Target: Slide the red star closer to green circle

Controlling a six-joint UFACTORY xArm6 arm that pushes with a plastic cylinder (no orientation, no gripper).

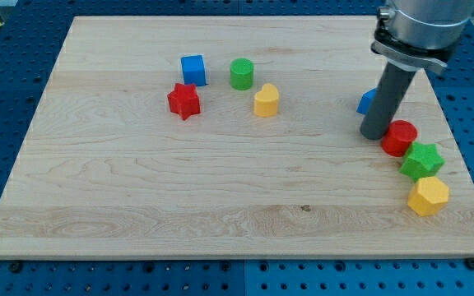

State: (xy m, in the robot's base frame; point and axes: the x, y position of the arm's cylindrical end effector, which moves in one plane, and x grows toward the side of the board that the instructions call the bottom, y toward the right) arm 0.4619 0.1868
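Note:
The red star (184, 100) lies on the wooden board (138, 189), left of centre near the view's top. The green circle (241, 73) stands up and to the right of it, a short gap away. My tip (374, 135) rests on the board far to the view's right, well away from both. It stands just left of a red cylinder (400, 137) and in front of a blue block (367, 102), which the rod partly hides.
A blue cube (193, 69) sits just above the red star. A yellow heart-like block (266, 100) lies below and right of the green circle. A green star (422, 160) and a yellow hexagon (428, 196) lie near the board's right edge.

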